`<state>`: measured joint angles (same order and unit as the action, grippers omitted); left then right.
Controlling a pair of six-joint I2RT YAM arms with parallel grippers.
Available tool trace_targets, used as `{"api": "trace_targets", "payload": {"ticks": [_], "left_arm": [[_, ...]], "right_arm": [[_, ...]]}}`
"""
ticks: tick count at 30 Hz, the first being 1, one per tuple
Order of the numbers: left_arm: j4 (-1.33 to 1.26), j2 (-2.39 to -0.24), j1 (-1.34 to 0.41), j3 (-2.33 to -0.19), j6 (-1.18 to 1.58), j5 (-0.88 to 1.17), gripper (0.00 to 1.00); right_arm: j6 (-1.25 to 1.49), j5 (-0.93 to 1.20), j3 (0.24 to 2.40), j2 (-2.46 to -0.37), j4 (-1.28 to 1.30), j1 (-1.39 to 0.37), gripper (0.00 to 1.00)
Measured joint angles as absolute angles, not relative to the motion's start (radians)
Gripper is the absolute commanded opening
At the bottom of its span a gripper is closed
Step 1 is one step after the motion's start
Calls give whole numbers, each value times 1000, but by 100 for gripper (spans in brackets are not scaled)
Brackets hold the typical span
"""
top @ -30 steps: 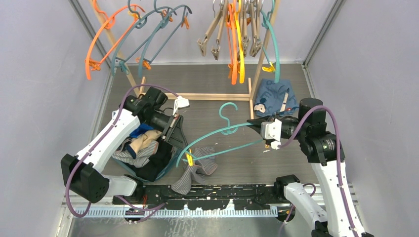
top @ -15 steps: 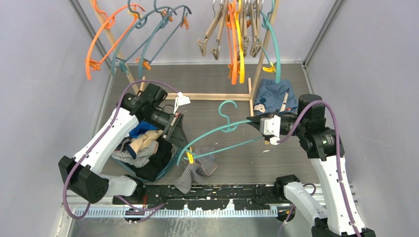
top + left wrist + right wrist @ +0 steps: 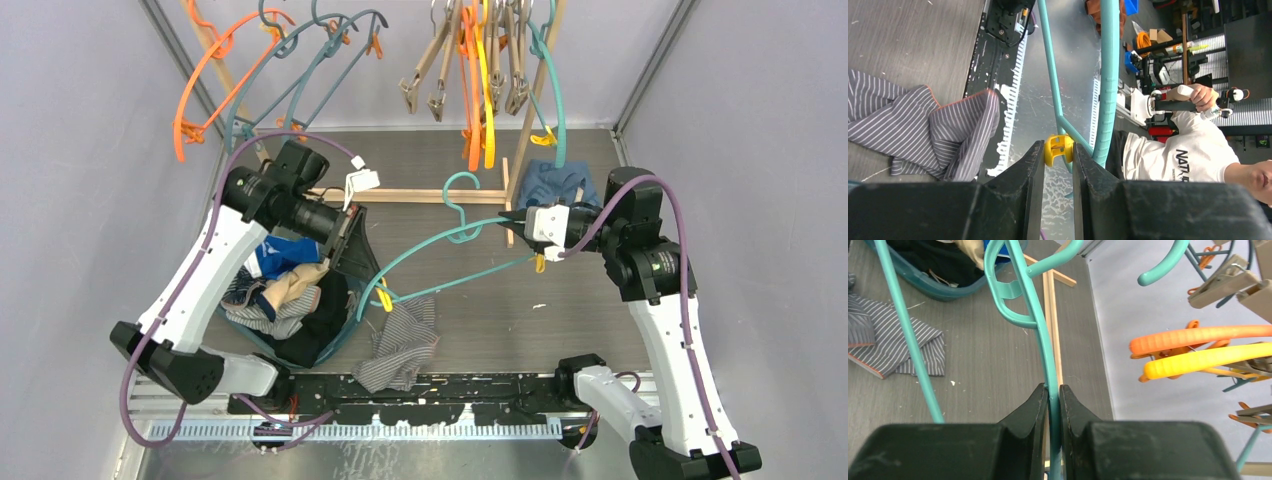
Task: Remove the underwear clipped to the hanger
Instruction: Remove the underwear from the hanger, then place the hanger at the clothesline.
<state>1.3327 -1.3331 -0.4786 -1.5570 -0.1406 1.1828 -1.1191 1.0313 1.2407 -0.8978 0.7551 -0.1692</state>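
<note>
Clenches the left fingers [image 3: 1037,160] on a yellow clip [image 3: 1059,149], one tip pressing each side of it. Pinches the right fingers [image 3: 1040,405] tight on the upper arm of the teal hanger [image 3: 1034,335], just below its loop and hook. Holds that hanger over the table [image 3: 570,320], slanting from the right fingers down toward the left fingers, hook toward the wooden rack [image 3: 430,196]. Carries the gripped clip at the hanger's left end, where the arm meets the lower bar, and a second yellow clip [image 3: 540,263] at the other end, just beside the right fingers.

Leaves the pinstriped underwear [image 3: 402,342] crumpled on the table right under the hanger's left end. Shows it apart from the gripped clip in the left wrist view, an orange-edged hem turned up.

Keeps a pile of underwear [image 3: 295,285], bright blue, beige, striped and dark, in a teal bin [image 3: 943,291] beneath the left arm. Has a blue garment [image 3: 560,183] lying at the foot of the rack, behind the right arm. Hangs orange, yellow, teal and tan hangers from the rack at the back.
</note>
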Motion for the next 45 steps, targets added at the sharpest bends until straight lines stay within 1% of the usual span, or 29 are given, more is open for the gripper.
{"api": "trace_targets", "payload": {"ticks": [3,5,6,7,8,12,15,18,20,25,30,32,34,38,41,45], "left_arm": [[1392,-1387,-479,-1627,-181,1177,0],[1411,-1412,-479,-1636,-196,1175,0],[1418,-1420,-479,-1636,-199,1173,6],[1419,-1424,-479,-1636,-199,1172,17],[1416,-1425,-479,-1631,-199,1169,23],[1397,-1406,-479,-1604,-193,1166,42],[1388,-1392,-479,-1592,-191,1155,61],[1380,-1388,-479,-1592,-199,1144,73],[1376,-1386,-476,-1592,-204,1129,78],[1319,-1338,-450,-1583,-208,1037,83],[1185,-1182,-443,-1511,-202,860,85],[1146,-1140,-443,-1493,-197,824,85],[1093,-1098,-443,-1477,-184,798,85],[999,-1080,-456,-1466,-129,806,86],[932,-1092,-490,-1444,-75,817,83],[878,-1131,-562,-1438,-25,810,76]], "right_arm": [[-1103,1018,1260,-906,734,-169,1],[-1100,1010,1269,-908,731,-168,1],[-1100,1008,1269,-908,732,-168,1],[-1100,1003,1269,-908,735,-168,1],[-1100,1001,1269,-908,735,-168,1],[-1101,1002,1263,-907,737,-170,1],[-1104,1015,1254,-907,743,-172,1],[-1119,1016,1246,-907,762,-173,1],[-1138,1019,1239,-907,786,-173,1],[-1184,1036,1209,-900,841,-173,1],[-1214,1042,1195,-884,879,-173,1],[-1223,1040,1195,-880,888,-177,1],[-1228,1039,1195,-880,889,-181,1],[-1229,1037,1193,-883,887,-193,1],[-1228,1037,1191,-886,883,-204,1],[-1225,1036,1188,-891,876,-210,1]]}}
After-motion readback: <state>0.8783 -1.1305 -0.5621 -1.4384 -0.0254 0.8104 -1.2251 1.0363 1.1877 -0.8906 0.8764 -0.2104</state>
